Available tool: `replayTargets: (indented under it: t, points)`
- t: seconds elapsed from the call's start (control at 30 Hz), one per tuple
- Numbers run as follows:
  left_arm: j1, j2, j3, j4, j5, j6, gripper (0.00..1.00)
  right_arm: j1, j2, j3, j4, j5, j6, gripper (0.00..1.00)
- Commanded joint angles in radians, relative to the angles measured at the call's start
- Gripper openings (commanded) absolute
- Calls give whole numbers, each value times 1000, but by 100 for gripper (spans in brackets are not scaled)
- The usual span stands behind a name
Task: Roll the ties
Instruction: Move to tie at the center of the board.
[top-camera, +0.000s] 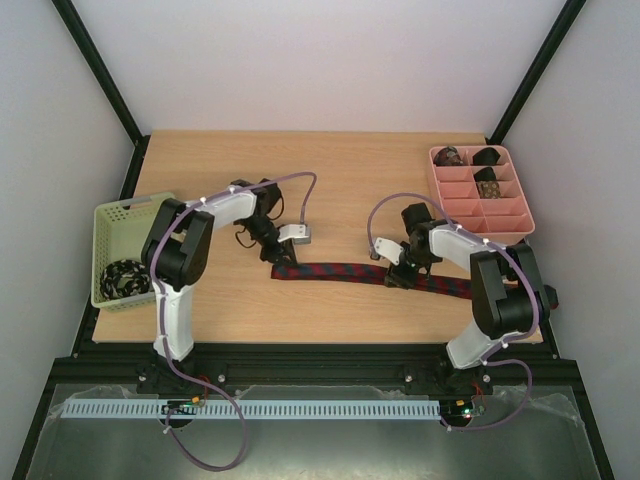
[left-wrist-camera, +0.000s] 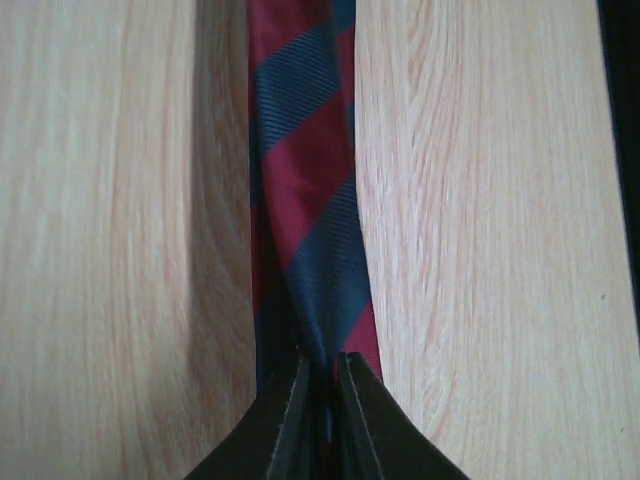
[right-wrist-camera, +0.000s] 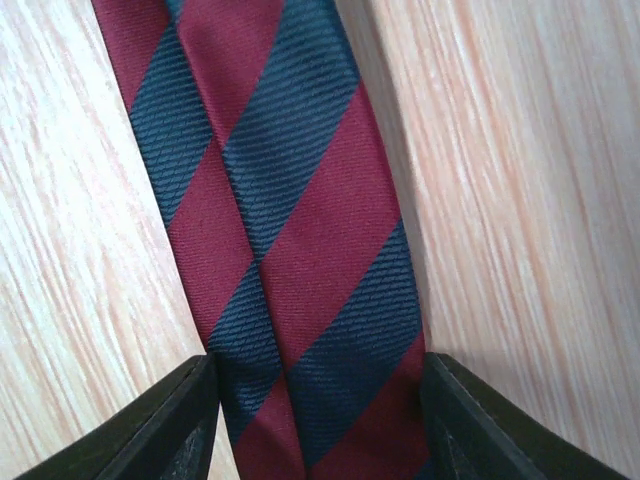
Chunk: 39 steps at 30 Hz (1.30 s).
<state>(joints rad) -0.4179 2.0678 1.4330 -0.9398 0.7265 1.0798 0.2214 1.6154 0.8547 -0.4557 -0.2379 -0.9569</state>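
- We see a pale wooden table (top-camera: 340, 160) enclosed by plain light walls.
- At its left edge stands a pale green mesh basket (top-camera: 110, 212) with a black-white tie (top-camera: 125, 277) coiled inside.
- The left gripper (top-camera: 277, 258) has its fingers (left-wrist-camera: 290, 420) pressed together on the left end of the dark red and navy striped tie (top-camera: 340, 270), which bunches narrow between them.
- That tie lies flat across the table's middle, running rightwards.
- The right gripper (top-camera: 400, 272) hangs over it, fingers (right-wrist-camera: 170, 420) spread, one on either side of the strip.
- At the far right, a pink divided tray (top-camera: 433, 185) holds three rolled ties (top-camera: 487, 156) in its far compartments.
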Motion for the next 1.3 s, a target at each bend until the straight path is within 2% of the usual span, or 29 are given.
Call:
replayTargets:
  t: [0.0,0.07,0.23,0.3,0.37,0.53,0.67,0.8,0.9,1.0,1.13,1.27]
  points:
    - [-15,-24,-70,60,-72,2,17,3,-20,-24,-149,-28,-56,56]
    - [-12,-63,-107,157,-94,-68,39,3,-41,-12,-175,-53,-75,56]
    - [42,-222,-249,330,-49,-131,69,9,-61,62,-215,-104,-58,71]
    - [44,-305,-334,421,-52,-144,78,23,-53,85,-193,-117,-27,75]
    - [37,-372,-410,497,-59,-141,82,59,-34,94,-151,-107,4,77]
    - [36,-431,-495,586,-75,-163,87,173,66,145,-95,-81,79,76]
    - [36,-458,-549,615,-78,-158,92,224,108,140,-76,-46,53,76]
    - [34,-469,-587,647,-95,-157,92,251,137,132,-86,-28,36,71]
    - [33,-474,-609,664,-112,-159,90,278,113,82,-52,4,40,66]
    - [34,-489,-643,682,-121,-146,86,317,69,1,50,51,62,54]
    - [29,-496,-675,654,-130,-60,80,369,58,-29,75,61,98,41]
    - [23,-499,-709,617,-145,26,74,383,51,-49,70,61,92,37]
